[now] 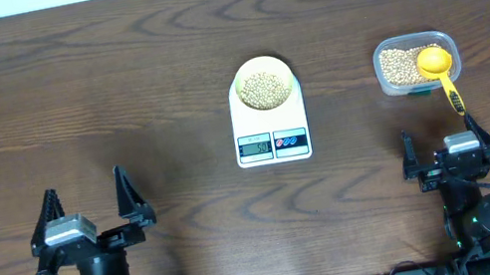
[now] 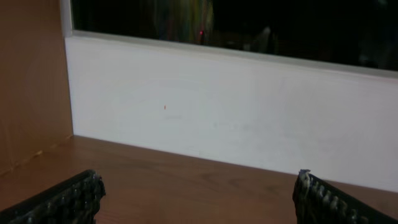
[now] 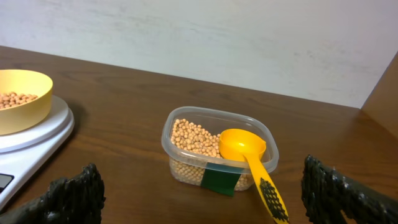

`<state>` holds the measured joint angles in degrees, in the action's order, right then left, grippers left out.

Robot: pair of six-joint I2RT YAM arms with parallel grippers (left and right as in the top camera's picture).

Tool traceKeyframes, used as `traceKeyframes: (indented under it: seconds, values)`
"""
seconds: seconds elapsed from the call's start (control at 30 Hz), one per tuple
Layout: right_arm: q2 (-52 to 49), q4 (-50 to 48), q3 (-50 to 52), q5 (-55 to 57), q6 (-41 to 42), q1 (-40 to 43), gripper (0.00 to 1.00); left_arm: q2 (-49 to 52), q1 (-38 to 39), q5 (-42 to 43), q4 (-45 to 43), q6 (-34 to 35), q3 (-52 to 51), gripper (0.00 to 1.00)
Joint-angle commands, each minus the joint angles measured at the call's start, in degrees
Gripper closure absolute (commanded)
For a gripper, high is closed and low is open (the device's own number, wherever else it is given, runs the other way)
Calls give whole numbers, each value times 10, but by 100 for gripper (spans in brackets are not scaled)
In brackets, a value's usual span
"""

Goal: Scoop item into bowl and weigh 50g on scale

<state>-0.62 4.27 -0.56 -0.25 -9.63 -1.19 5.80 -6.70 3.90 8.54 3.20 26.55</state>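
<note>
Counter: dark brown wood-grain counter [image 1: 114, 80], with a white wall [image 2: 217, 124] along its far edge.
Scale: white flat plastic kitchen scale [image 1: 269, 125] at the middle of the counter. Its small grey display [image 1: 255, 146] and two buttons [image 1: 291, 139] face the arms, and the digits are too small to read.
Bowl: small round shallow pale yellow bowl [image 1: 239, 83], upright on the far end of the scale's platform.
Beans: small round beige-yellow beans [image 1: 265, 90] cover the bowl's bottom in a low layer. More of them fill the tub.
Tub: clear rounded-rectangular plastic tub [image 3: 212, 112], on the counter to the right of the scale and apart from it, with a dark green label [image 3: 221, 180] on its near wall.
Scoop: bright yellow long-handled plastic scoop [image 1: 442, 77]. Its cup lies on the beans in the tub's right half and looks empty. The handle, with black markings, crosses the near rim and points toward the right arm.
Left tool: left tool [image 1: 85, 191] sits at the near left of the counter, well apart from the scale. Its fingers [image 2: 68, 199] are spread wide and hold nothing.
Right tool: right tool [image 1: 439, 134] sits at the near right, just short of the scoop's handle end and not touching it. Its fingers [image 3: 71, 196] are spread and hold nothing.
</note>
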Motion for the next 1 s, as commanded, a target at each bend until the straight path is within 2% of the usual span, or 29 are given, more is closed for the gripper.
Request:
traceKeyframes:
  seconds: [0.0,0.43,0.6,0.97]
  values:
    - [3,1,2,-1,6,2,1,-21,-3,-7,-26,5,-26,0]
    - [3,1,2,-1,6,2,1,-54,-2,-3,-145,6,-111,0]
    - [3,1,2,-1,6,2,1,-57,-2,-3,-197,45,-147,0]
    - [3,1,2,-1,6,2,1,-57,10,-1,-353,45,-257,0]
